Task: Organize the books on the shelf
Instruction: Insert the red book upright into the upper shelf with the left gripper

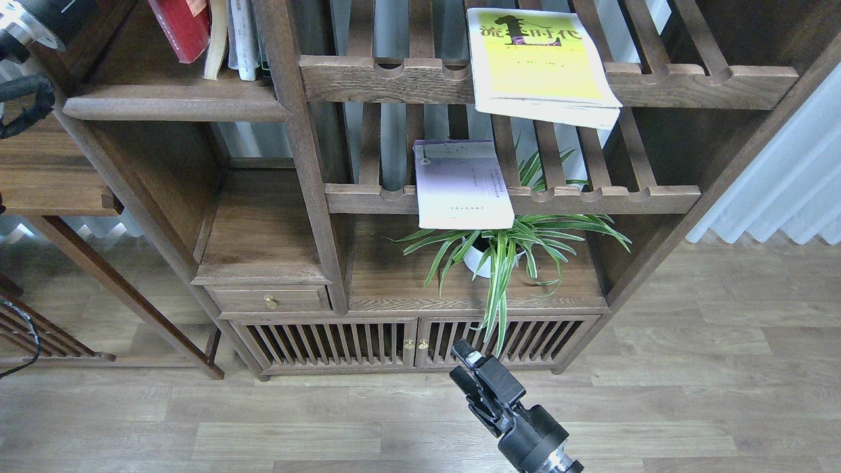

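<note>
The dark red book [179, 26] stands tilted at the top left on the shelf [177, 106], leaning on a cream book [215, 41]. My left arm [29, 20] shows at the top left corner; its fingers are cut off by the frame's edge. The yellow-green book [539, 62] lies flat on the upper slatted rack [696, 85], overhanging its front rail. On the lower slatted rack [591, 197] the pale lavender book [462, 187] lies flat, also overhanging. My right gripper [462, 365] hangs low over the floor in front of the cabinet, open and empty.
Several upright books [244, 36] stand behind the cream one. A potted spider plant [502, 246] sits on the cabinet top under the lavender book. A small drawer [269, 299] and slatted doors [407, 341] lie below. White curtains [782, 190] hang at the right.
</note>
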